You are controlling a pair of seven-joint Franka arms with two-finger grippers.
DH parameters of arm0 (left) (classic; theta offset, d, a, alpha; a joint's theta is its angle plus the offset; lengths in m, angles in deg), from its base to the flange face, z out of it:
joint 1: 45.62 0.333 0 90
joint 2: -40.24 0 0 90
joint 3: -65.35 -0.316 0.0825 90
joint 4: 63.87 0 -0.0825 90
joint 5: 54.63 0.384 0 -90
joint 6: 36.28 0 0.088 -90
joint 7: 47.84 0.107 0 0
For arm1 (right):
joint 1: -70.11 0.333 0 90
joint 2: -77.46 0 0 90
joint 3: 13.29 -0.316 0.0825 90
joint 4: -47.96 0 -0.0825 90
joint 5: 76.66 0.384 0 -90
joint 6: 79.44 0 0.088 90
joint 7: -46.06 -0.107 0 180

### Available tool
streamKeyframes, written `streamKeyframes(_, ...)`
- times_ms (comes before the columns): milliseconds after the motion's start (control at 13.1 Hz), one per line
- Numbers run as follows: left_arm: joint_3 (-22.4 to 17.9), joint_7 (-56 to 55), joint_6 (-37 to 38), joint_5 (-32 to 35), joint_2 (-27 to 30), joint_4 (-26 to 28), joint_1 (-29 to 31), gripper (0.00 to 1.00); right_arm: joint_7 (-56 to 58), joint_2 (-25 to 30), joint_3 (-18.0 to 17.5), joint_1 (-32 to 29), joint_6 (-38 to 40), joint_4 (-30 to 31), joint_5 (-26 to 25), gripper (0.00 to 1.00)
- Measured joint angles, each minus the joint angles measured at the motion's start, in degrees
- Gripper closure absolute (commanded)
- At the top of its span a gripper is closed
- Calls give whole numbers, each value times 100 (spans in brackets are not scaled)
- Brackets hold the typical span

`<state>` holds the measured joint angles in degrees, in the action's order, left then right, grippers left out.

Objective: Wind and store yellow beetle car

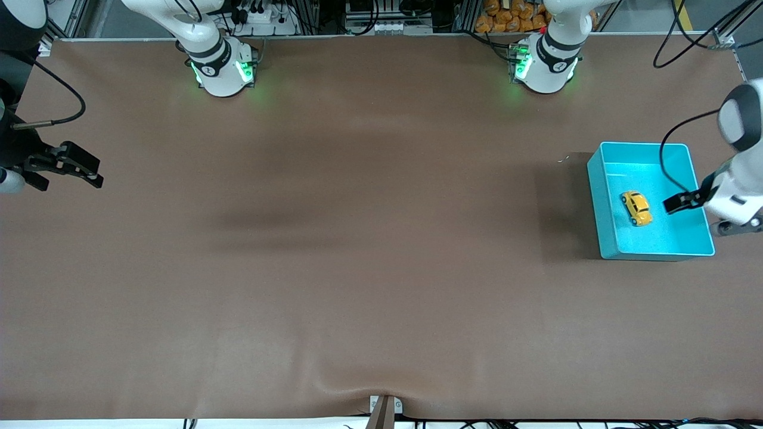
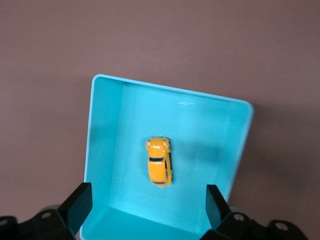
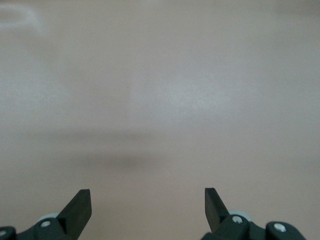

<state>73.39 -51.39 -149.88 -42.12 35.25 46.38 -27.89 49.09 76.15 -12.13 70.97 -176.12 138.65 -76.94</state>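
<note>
The yellow beetle car (image 1: 636,207) lies on the floor of the teal bin (image 1: 602,196) at the left arm's end of the table, touching nothing else. Over the bin hangs my left gripper (image 1: 691,217), open and empty, beside and above the car. In the left wrist view the car (image 2: 160,161) sits mid-bin (image 2: 170,90), apart from the left gripper (image 2: 148,200), whose fingers (image 2: 80,202) stand wide. My right gripper (image 1: 70,179) waits open over bare table at the right arm's end. In the right wrist view the right gripper (image 3: 147,202) holds nothing.
The brown table mat (image 1: 357,238) stretches between the two arms' ends. The arm bases (image 1: 223,68) stand along the edge farthest from the front camera. A small bracket (image 1: 384,411) sits at the mat's nearest edge.
</note>
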Motion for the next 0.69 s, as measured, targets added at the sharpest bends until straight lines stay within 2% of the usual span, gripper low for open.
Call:
streamKeyframes(153, 6, 36, 978, -327, 240, -647, -240, 0, -1, 0, 33, -4, 73, 0, 0, 0)
streamKeyframes(382, 18, 38, 2276, -430, 351, -1614, -782, 0, -2, 0, 57, -13, 208, 9, 0, 0)
streamKeyframes(687, 48, 12, 2574, -495, 487, -2037, -1435, 0, -7, 0, 69, -53, 329, 21, 0, 0)
